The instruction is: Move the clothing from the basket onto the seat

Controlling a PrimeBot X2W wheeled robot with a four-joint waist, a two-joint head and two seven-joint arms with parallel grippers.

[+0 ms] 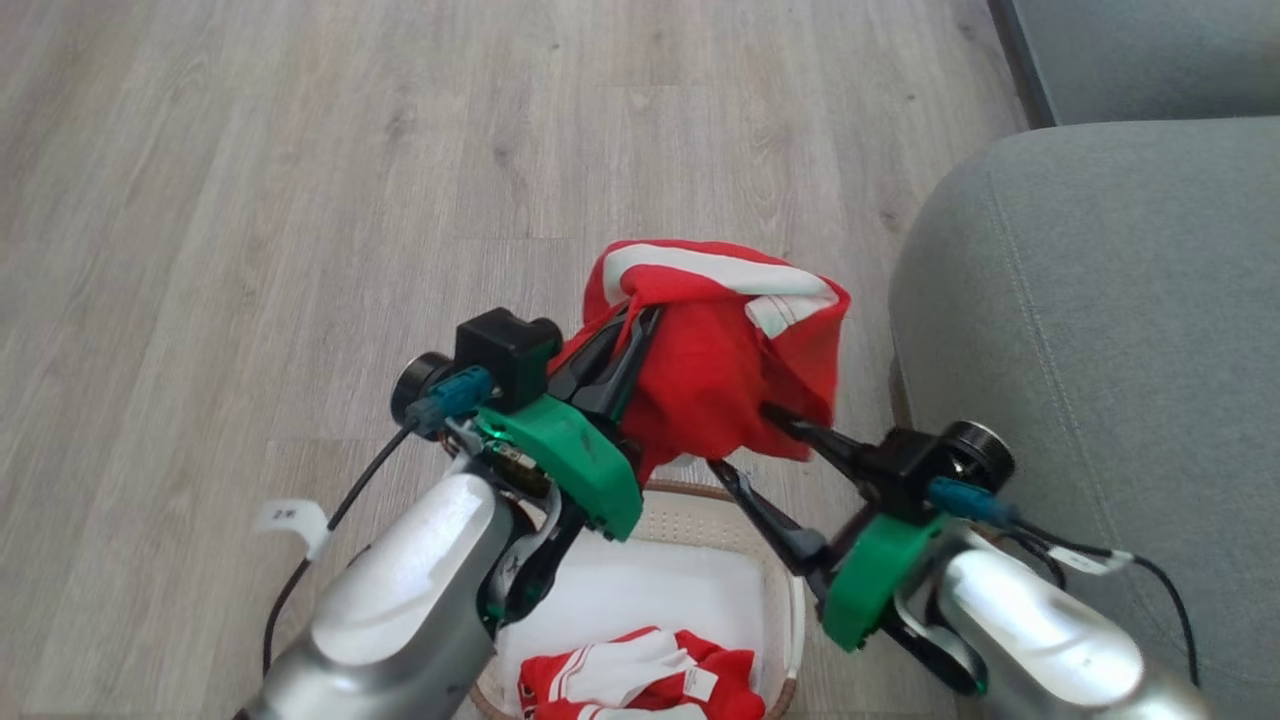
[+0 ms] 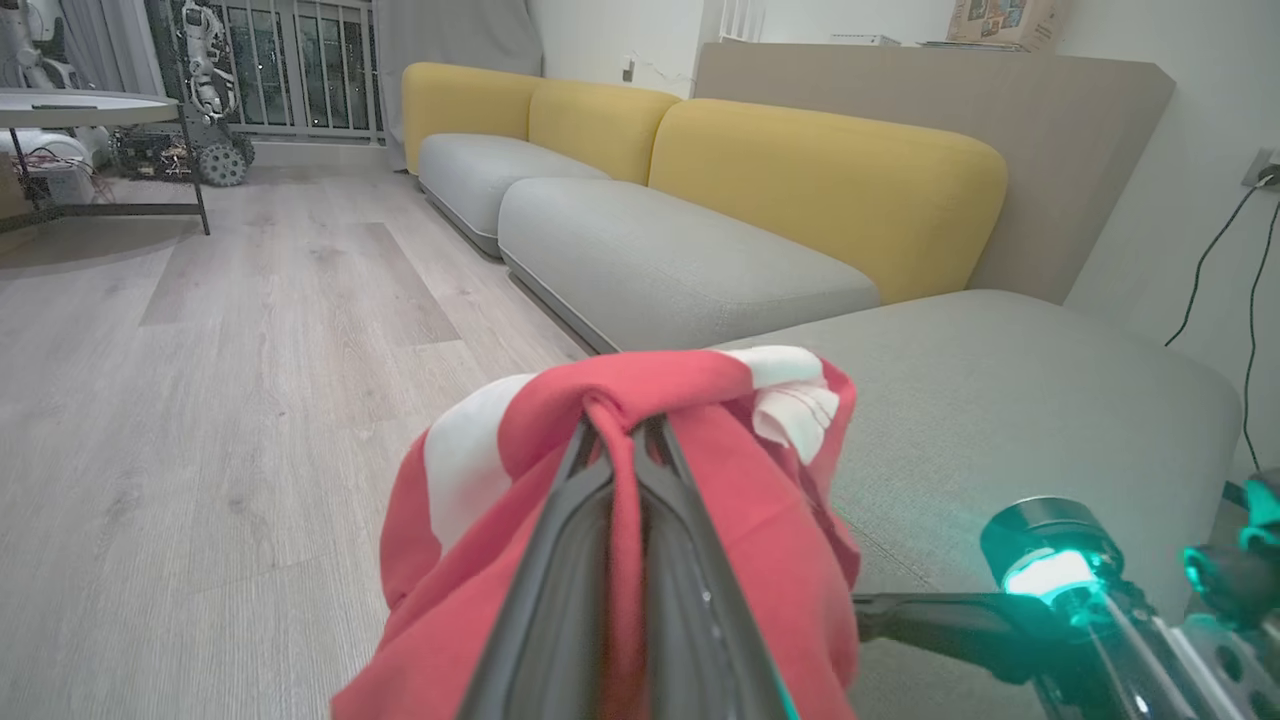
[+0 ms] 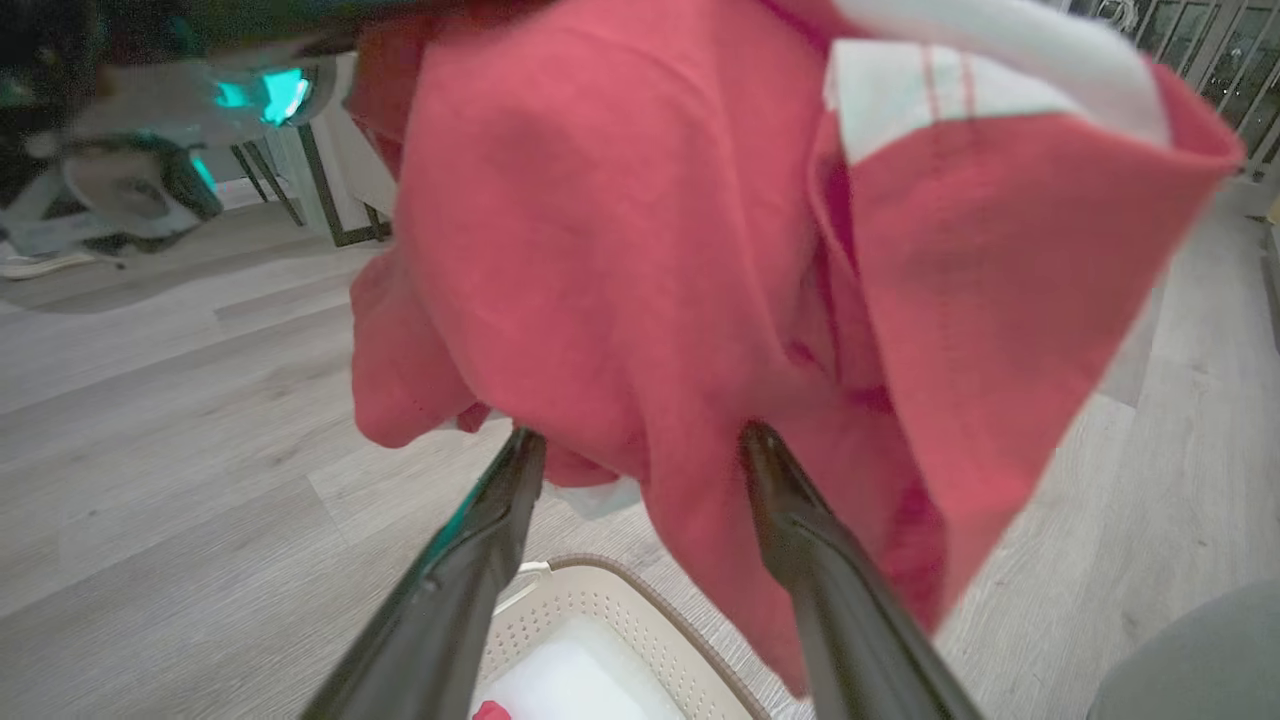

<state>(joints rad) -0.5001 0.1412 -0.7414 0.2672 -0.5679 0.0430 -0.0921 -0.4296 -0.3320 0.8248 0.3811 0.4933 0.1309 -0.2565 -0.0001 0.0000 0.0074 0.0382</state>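
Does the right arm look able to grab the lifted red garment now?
Likely yes: the right gripper stands open at the lower folds of the hanging garment, nothing between, while the left gripper holds it up.

**No Writing Can Be Read**

A white tag (image 1: 288,517) on the left arm's cable (image 1: 372,472) carries a few small dark marks, too tiny to read. A second white tag (image 1: 1085,560), on the right arm's cable (image 1: 1165,580), is blurred and no characters can be made out on it. The small white label (image 1: 701,683) on the clothing (image 1: 735,672) lying in the near basket (image 1: 700,522) looks blank at this size. In the left wrist view, a box (image 2: 993,20) far off at the right bears coloured printing, but no word or brand on it is legible.
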